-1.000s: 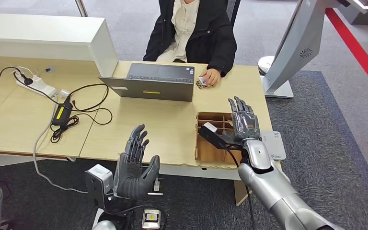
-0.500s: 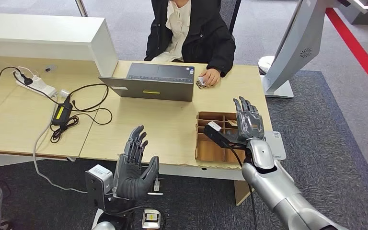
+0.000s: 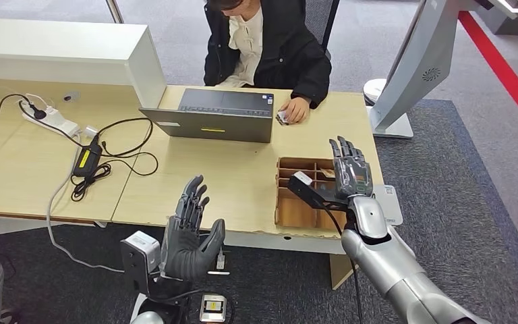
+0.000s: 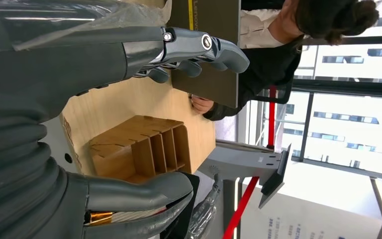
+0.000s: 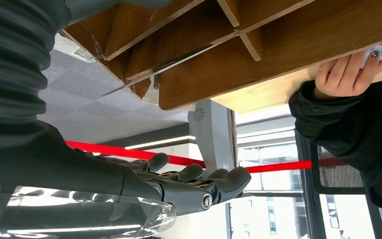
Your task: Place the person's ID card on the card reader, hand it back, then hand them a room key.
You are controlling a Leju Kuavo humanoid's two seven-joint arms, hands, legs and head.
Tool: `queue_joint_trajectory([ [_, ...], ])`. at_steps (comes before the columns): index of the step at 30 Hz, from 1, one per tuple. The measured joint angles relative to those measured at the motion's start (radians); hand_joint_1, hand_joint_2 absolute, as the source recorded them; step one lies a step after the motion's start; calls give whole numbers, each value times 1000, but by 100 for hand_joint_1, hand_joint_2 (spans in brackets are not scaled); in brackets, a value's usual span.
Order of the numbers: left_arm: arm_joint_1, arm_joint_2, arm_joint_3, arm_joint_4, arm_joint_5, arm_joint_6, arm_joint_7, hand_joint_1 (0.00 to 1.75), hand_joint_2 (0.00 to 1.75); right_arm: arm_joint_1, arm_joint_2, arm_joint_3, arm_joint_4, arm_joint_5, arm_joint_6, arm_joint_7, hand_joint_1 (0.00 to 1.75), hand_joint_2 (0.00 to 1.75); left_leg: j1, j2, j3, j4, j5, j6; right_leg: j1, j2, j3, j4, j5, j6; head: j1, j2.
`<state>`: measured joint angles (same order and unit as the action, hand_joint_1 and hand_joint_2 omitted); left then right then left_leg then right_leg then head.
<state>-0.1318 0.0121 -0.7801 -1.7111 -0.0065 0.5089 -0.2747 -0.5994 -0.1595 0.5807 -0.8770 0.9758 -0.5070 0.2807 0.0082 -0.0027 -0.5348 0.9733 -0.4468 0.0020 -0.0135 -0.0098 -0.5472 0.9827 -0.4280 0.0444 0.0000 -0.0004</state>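
Left hand (image 3: pixel 190 233): off desk's near edge, fingers spread, empty. Right hand (image 3: pixel 351 172): over wooden divider box (image 3: pixel 301 192) at near right corner, fingers spread, empty. Card reader (image 3: pixel 386 204): right edge, bare. ID card (image 3: pixel 283 117): far edge, in person's hand (image 3: pixel 295 109). All steps outstanding.

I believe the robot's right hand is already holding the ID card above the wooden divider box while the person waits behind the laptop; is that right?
Not quite. The right hand is open and empty above the wooden divider box. The ID card is held in the person's fingers beside the laptop, as the head view shows. The rest stands.
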Motion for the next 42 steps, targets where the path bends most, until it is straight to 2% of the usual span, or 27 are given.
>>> queue_joint_trajectory([
  [34,-13,2,0,1,7,6,8,0,175,0,-19,-1,0,-8,1,3,0,175,0,0,0,0,0,0,0,0,0,0,0,0,0,0],
  [38,-14,2,0,1,9,6,8,0,175,0,-19,-1,0,-6,5,4,170,175,0,0,0,0,0,0,0,0,0,0,0,0,0,0],
  [42,-16,2,0,1,14,6,8,0,175,2,-19,-1,0,-8,22,2,175,175,0,0,0,0,0,0,0,0,0,0,0,0,0,0],
])
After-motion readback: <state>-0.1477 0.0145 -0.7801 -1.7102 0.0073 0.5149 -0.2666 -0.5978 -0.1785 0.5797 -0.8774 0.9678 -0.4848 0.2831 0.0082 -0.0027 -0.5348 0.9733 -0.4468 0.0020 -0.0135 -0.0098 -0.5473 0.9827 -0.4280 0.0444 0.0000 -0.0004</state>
